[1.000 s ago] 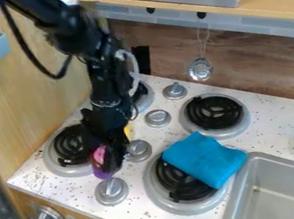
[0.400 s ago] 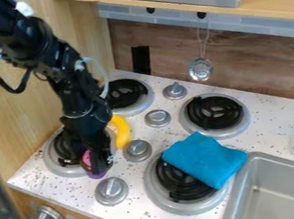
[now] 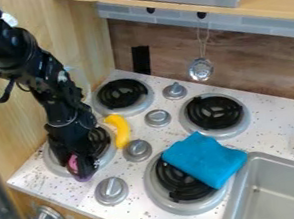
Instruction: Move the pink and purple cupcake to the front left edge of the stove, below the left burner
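I look down at a slant from above the front of the stove top (image 3: 132,211), facing the wooden back wall (image 3: 166,53), near enough to fit all four burners (image 3: 214,112). The sink (image 3: 275,199) is cut off between four and five o'clock.

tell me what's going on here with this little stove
A black robot arm is leaning over the toy stove, and its pincer has a pink and purple object in its grip at the lower-left burner. Most of that object is hidden, so I can't tell what it is. A yellow banana lies just right of that burner, and a folded blue cloth partly covers the burner next to the sink.
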Tool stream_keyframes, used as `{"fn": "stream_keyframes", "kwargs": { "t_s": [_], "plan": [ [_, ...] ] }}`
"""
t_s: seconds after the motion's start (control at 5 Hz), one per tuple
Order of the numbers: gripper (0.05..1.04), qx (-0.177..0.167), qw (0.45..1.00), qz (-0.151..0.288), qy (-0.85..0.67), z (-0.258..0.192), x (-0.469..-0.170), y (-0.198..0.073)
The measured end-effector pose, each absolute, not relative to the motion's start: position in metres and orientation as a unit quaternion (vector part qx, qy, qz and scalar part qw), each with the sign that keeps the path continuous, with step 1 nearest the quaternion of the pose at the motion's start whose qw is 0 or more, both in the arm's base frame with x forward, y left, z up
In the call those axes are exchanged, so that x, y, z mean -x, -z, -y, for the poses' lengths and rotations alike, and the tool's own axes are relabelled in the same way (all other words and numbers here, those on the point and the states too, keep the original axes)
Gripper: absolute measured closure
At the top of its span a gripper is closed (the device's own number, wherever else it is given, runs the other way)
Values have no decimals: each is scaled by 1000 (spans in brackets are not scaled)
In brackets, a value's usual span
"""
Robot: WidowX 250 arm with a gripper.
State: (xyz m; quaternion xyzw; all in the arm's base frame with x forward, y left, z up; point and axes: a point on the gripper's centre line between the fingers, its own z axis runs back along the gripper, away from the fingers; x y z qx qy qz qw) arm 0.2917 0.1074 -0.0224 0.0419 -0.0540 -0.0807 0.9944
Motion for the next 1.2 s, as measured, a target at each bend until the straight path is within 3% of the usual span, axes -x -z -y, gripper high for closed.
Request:
{"fn": "stream_keyframes", "kwargs": {
  "t_s": [0.4,0.6,0.8,1.2],
  "plan": [
    [233,-35,996,38,77,-113,-267,35],
    [233,-40,995,42,77,-114,-267,40],
    [233,-23,996,53,71,-114,-268,43],
    [68,-13,995,85,59,-116,-269,47]
  ]
}}
